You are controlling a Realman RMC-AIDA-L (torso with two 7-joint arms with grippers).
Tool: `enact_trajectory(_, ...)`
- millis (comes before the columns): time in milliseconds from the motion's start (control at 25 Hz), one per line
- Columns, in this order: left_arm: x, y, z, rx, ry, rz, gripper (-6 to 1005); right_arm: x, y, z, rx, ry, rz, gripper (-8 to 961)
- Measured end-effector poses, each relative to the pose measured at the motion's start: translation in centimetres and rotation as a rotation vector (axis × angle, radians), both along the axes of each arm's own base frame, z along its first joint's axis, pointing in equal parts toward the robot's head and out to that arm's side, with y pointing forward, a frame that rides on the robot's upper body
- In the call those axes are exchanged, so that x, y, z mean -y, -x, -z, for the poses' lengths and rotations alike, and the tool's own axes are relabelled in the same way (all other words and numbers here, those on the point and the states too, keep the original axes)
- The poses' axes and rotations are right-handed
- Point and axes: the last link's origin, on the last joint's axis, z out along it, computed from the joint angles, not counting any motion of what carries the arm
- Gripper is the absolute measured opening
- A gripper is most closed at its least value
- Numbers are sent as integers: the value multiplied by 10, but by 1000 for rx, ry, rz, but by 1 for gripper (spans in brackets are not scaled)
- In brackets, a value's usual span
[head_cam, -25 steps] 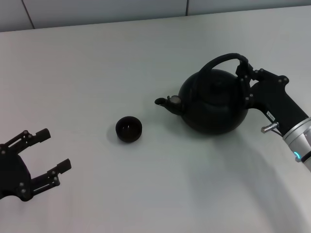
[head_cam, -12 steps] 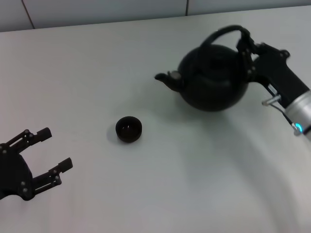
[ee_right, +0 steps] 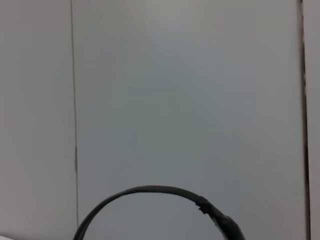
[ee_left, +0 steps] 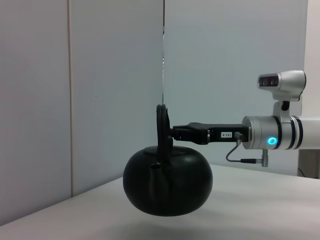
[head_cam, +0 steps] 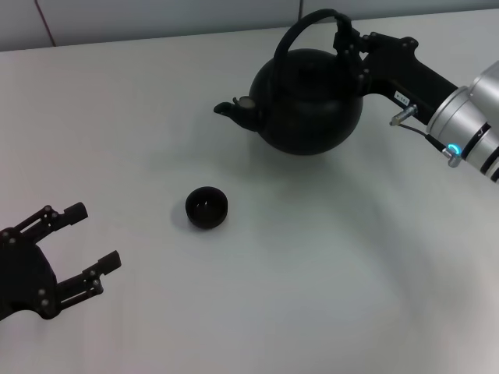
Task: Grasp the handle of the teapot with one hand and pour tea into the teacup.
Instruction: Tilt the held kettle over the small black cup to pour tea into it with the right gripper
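Black on black, the right pincer was clamped on the handle at its end away from the spout, and the pot hung from it above the surface — the left wrist view showed it lifted clear, with its shadow on the white top below. The spout pointed toward the robot's left. The cup sat on the surface nearer the robot than the pot, below the spout in the head view and a little to its left, well apart from it.

To pour well, I judged the arm should first bring the spout over the cup's mouth, keeping the pot level on the way, and only then roll the wrist slowly so the spout dipped. The grip sat off-centre on the hoop, so the pot might swing or slip round in the jaws; a gentle, even tilt would guard against that, and a low spout would limit splashing.

The left pincer lay idle near the robot's left, its fingers spread and holding nothing.

Counted: one pot, one handle, one cup — and two pincers.
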Motion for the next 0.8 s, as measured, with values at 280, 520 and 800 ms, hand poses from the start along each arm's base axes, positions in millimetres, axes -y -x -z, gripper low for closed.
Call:
enact_trajectory(280, 0, -1, -1, 4, -3, 2, 812, -4, 7, 1, 34, 32, -41, 80)
enact_trajectory(520, 0, -1, -1, 9, -9, 4, 812, -10, 20, 6, 74, 129, -104, 81)
enact_trajectory(800, -1, -2, -1, 9, -18, 10, 812, -9, 25, 13, 106, 169, -133, 82)
